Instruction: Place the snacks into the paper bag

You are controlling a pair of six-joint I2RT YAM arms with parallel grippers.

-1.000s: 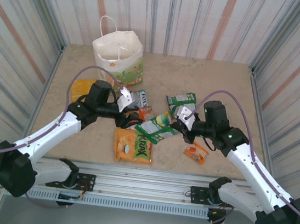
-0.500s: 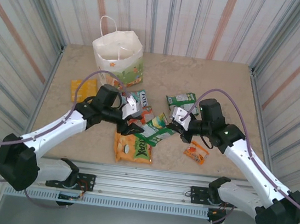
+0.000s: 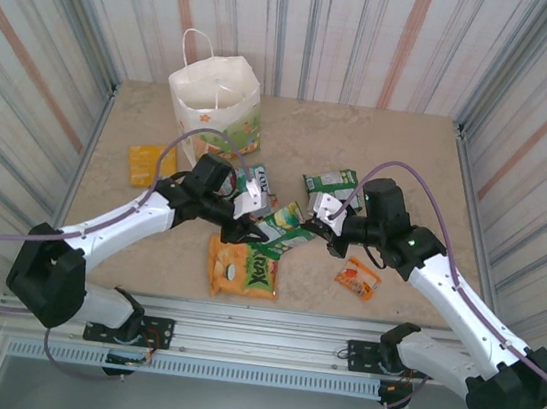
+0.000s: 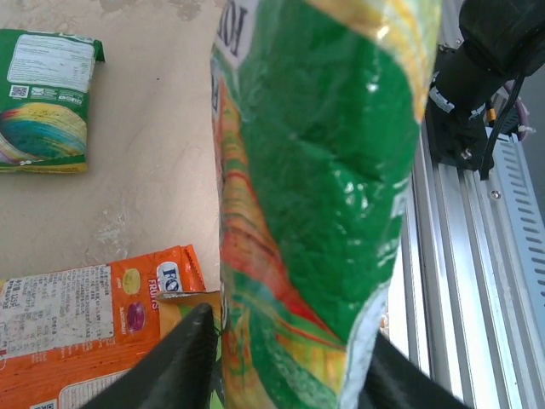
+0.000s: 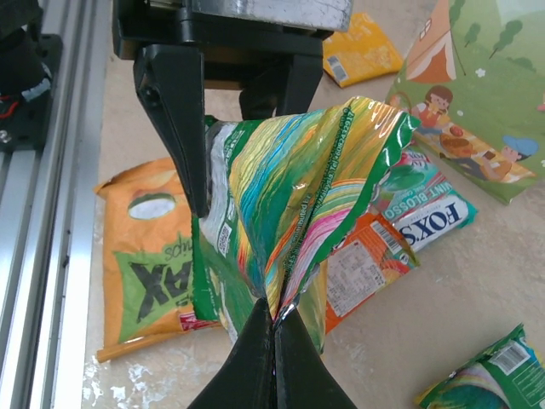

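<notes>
A crinkly green snack packet (image 3: 286, 222) hangs between my two grippers above the middle of the table. My right gripper (image 5: 274, 319) is shut on its upper edge. My left gripper (image 4: 289, 366) has its jaws closing around the same packet (image 4: 315, 170). In the top view the left gripper (image 3: 251, 224) and right gripper (image 3: 317, 220) face each other. The white paper bag (image 3: 214, 101) stands upright at the back left. Other snacks lie flat: a large orange packet (image 3: 242, 266), a yellow-orange one (image 3: 148, 163), a green one (image 3: 332, 182), a tiny orange one (image 3: 358, 278).
A white-and-green packet (image 5: 426, 213) and a red-orange packet (image 5: 366, 264) lie under the lifted one. Corrugated walls close in the table on three sides. The metal rail (image 3: 255, 348) with the arm bases runs along the near edge.
My left gripper has moved right to the green packet and narrowed its jaws round it. The right gripper kept the packet pinched and shifted slightly.
</notes>
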